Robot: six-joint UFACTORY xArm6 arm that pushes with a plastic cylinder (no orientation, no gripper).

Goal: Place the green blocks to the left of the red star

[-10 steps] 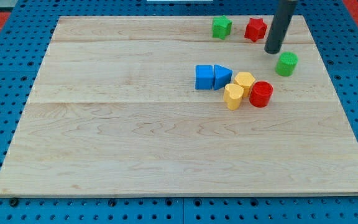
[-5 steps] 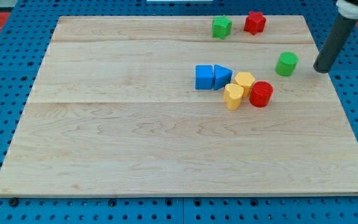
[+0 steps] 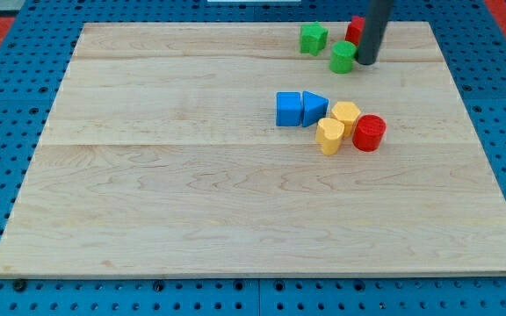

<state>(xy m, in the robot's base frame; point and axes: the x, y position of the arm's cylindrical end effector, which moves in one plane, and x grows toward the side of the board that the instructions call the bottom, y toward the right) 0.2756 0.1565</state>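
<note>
My tip (image 3: pixel 366 61) presses the right side of the green cylinder (image 3: pixel 343 57), to nudge it leftward past the red star (image 3: pixel 355 27), which my rod partly hides. The green star (image 3: pixel 314 38) already sits left of that star. I have no fingers to open or close, only this rod.

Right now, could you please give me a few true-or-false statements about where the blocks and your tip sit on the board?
1. My tip is right beside the green cylinder, on its right in the view. True.
2. The green star lies at the view's bottom edge. False: it is near the top.
3. The rod partly hides the red star. True.
4. The red cylinder is left of the blue cube. False: it is to its right.
</note>
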